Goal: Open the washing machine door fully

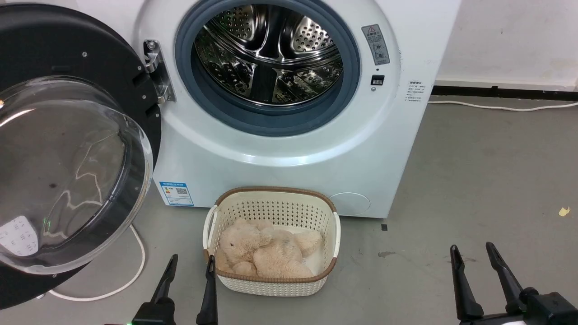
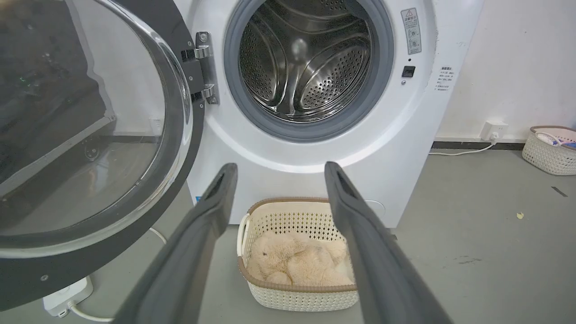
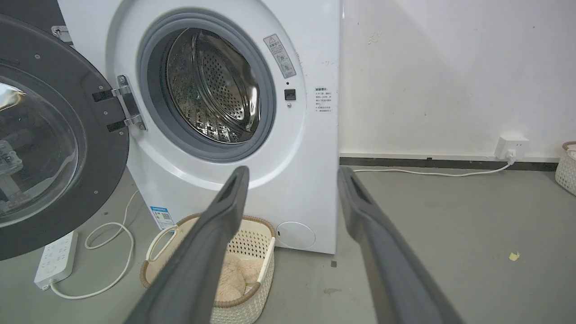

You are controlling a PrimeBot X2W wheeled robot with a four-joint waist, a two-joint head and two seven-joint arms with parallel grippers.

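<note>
Washing machine door (image 1: 67, 153) hangs swung wide at frame left — left pincer (image 1: 192, 259) and right pincer (image 1: 472, 247) gape empty, low in frame. Any last nudge: gentle, against its free edge.

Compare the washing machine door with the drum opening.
The washing machine door is glossy black around a bulging clear glass bowl; the drum opening is rimmed in grey rubber, with perforated steel behind. The door hangs swung out to the left on its hinge; the drum opening sits fixed in the white front of the washing machine. Both are round.
</note>
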